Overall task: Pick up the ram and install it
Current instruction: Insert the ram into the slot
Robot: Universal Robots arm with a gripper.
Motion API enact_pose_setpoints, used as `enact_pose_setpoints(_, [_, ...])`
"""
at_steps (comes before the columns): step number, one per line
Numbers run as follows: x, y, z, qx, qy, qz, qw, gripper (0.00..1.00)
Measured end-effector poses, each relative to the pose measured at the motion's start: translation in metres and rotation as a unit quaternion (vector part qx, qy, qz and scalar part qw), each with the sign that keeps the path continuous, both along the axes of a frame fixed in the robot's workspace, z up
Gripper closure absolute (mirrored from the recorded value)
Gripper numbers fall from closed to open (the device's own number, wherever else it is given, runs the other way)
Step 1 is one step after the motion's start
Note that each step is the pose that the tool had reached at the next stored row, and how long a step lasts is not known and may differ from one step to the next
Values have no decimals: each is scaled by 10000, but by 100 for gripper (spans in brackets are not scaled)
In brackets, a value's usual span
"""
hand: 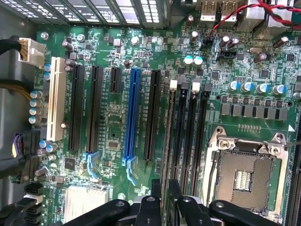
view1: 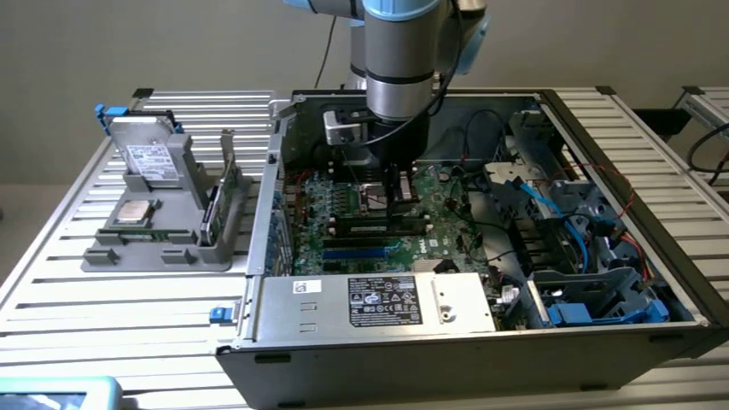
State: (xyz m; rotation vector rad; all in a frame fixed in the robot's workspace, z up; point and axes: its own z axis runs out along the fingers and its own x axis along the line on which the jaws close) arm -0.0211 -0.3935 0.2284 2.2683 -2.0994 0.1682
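Open case (view1: pixel 456 369), motherboard (hand: pixel 113 123) inside (ram (view1: pixel 381 228) in slot (view1: pixel 341 229))

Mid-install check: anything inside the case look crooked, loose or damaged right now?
Nothing looks damaged or spilled. The gripper hangs over the memory slots, where what looks like the ram lies level along one slot, not visibly tilted; whether it is fully seated I cannot tell. The processor socket is bare.

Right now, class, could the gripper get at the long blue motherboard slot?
Probably yes: the blue slot stands empty, no cable crosses it, and the gripper hangs just beside it.
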Motion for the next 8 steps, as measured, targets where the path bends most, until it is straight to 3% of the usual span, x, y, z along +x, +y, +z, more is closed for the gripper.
enact_pose_setpoints(8, [112,0,103,-8,24,0,10000,78])
